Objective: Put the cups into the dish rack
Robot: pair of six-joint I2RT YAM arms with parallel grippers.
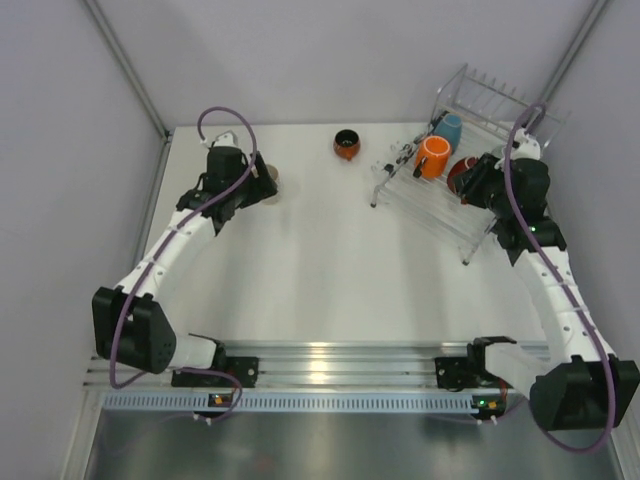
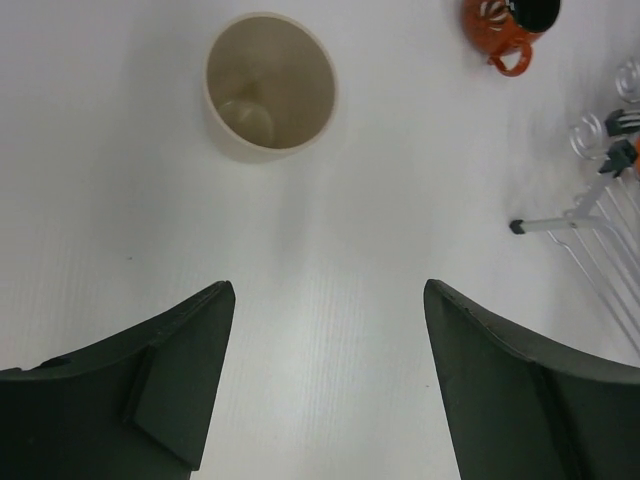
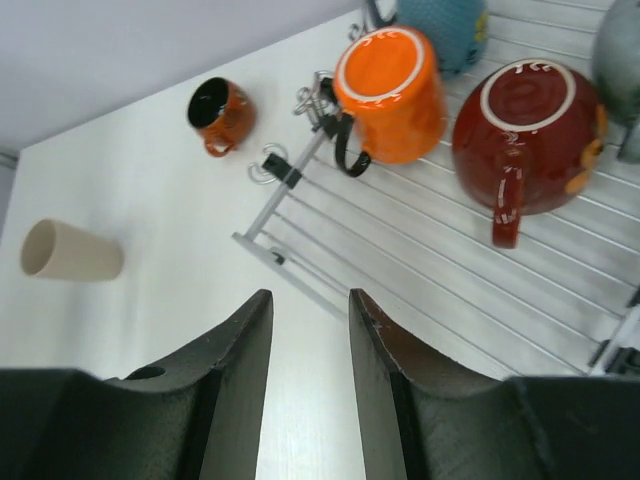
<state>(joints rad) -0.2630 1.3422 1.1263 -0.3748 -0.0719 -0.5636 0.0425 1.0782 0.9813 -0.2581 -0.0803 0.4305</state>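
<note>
Dark fingers of the left gripper (image 2: 328, 290) frame the left wrist view, spread wide with only bare white tabletop (image 1: 320, 260) between them, so this hand is released and carries nothing. Just beyond them, at the far left of the table, the beige handleless tumbler (image 2: 270, 85) stands upright with its mouth up. The wide spread suits its round body, but the gripper is not lined up to close around it.

On the right, the right gripper (image 3: 308, 300) hovers over the near edge of the clear wire-frame dish rack (image 1: 430, 215). Its fingers are parted by a narrow gap with nothing in it, so it too is empty.

Inside the rack, the bright orange mug (image 3: 390, 95) and the dark red mug with a pale ring on its base (image 3: 525, 135) sit bottom-up side by side, presumably so they would drain. A light blue cup (image 3: 440, 30) lies farther back, and a grey shape shows at the right edge of that view, too cropped to name.

A small dark-and-orange mug (image 1: 347, 144) waits upright on the table, just left of the rack. By my reckoning it and the tumbler are the cups not yet loaded.
</note>
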